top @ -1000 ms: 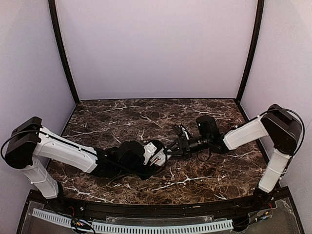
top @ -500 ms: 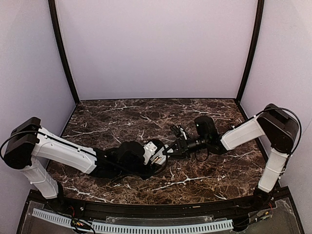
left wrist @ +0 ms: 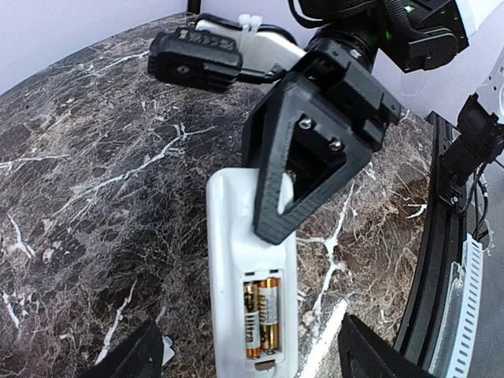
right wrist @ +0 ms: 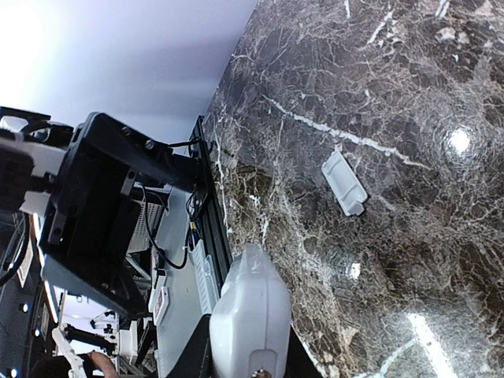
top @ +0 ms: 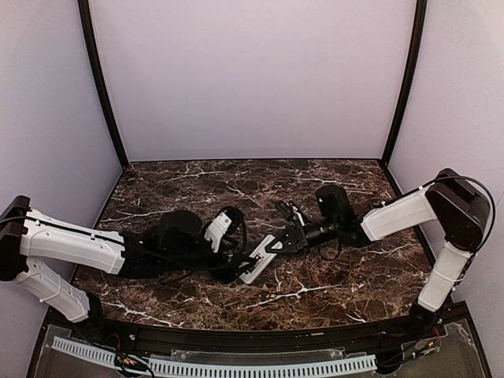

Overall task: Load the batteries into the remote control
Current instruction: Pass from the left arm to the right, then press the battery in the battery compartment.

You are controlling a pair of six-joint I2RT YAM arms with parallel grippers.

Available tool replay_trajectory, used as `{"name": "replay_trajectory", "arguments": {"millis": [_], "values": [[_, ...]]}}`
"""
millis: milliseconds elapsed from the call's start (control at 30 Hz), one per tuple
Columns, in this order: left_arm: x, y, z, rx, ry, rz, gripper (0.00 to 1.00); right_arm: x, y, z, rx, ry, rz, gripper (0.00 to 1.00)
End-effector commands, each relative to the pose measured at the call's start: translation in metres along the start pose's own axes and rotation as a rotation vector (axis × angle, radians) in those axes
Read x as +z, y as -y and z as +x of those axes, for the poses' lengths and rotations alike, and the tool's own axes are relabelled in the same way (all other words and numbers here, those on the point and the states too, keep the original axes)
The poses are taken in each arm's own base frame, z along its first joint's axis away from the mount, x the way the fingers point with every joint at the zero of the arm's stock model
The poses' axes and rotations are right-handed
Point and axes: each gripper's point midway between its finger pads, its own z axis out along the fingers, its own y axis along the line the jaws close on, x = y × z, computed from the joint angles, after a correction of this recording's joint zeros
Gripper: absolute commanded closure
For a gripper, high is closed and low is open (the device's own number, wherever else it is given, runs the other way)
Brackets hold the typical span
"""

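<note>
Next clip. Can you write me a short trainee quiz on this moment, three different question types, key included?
1. True or false: two batteries sit in the remote control's open compartment.
2. The left gripper is: A shut on the remote control; B open, clear of it; C out of view.
3. Fill in: the white cover piece lies on the ____ while the right gripper holds the remote control.
Key: 1 true; 2 B; 3 table.

Dark marble table [top: 189, 185], flat white cover piece [right wrist: 344, 183], lilac walls [top: 252, 79]
</note>
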Motion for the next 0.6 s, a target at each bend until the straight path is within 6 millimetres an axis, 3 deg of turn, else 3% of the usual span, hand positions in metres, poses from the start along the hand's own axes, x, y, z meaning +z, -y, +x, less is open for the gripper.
{"name": "replay_trajectory", "arguments": {"millis": [0, 300, 567], "values": [[-0.001, 0.004, 0.008, -0.099, -0.052, 0.1, 0.24, -0.008, -0.029, -0.008, -0.162, 0.014, -0.03, 1.0], [0.007, 0.02, 0.0, -0.176, -0.067, 0.219, 0.3, -0.011, -0.046, -0.006, -0.256, 0.001, -0.057, 1.0], [0.016, 0.01, 0.006, -0.191, -0.109, 0.174, 0.37, -0.011, -0.058, -0.006, -0.29, -0.007, -0.088, 1.0]]}}
